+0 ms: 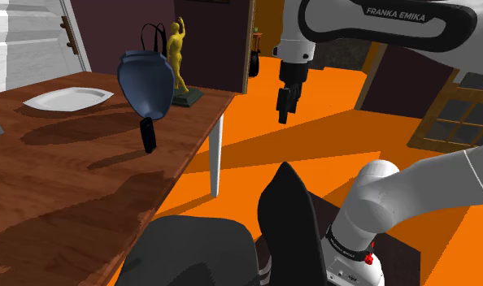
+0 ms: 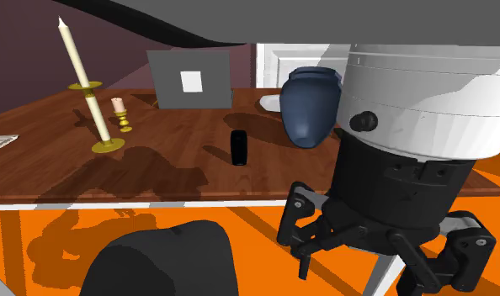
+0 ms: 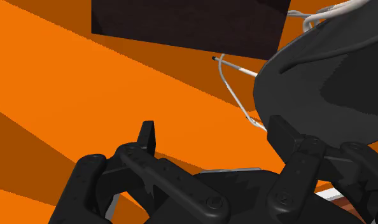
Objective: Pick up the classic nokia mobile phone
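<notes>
You find the phone [image 1: 149, 135] on the brown wooden table [image 1: 61, 187]. It is a small black slab that seems to stand on end, just beside the dark blue vase [image 1: 146, 80] but apart from it. In the shoulder view it sits on the near side of the vase. In the second exterior view it is to the vase's left, on bare wood.

Your gripper [image 1: 285, 110] is well apart from the phone. It hangs past the table's edge, over the orange floor [image 1: 329, 146], to the shoulder view's right of the white table leg [image 1: 218, 158]. The claw is open and holds nothing. In the wrist view one black finger [image 3: 147, 137] stands well off to the side with orange floor beyond it, and in the second exterior view the linkages are splayed wide.

On the table you also see a white plate [image 1: 67, 98] at the far left of the shoulder view and a yellow figurine [image 1: 179, 57] behind the vase. The second exterior view adds a tall candle [image 2: 76, 59] in a brass holder, a short candle [image 2: 119, 109] and a grey panel [image 2: 192, 80] standing at the far side
</notes>
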Available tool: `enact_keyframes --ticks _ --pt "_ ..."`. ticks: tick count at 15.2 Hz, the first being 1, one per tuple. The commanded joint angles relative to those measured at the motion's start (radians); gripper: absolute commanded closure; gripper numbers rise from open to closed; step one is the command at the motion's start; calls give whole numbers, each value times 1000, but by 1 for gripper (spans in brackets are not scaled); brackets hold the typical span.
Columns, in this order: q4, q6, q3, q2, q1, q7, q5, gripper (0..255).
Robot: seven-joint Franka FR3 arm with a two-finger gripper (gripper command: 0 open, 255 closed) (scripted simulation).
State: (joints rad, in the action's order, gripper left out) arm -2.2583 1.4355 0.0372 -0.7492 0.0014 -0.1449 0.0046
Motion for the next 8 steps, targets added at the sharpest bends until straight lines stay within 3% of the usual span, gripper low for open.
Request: enact_keyframes --ticks 1,8 --pt "0 0 0 0 0 0 0 0" --pt "106 113 97 188 28 104 62 0"
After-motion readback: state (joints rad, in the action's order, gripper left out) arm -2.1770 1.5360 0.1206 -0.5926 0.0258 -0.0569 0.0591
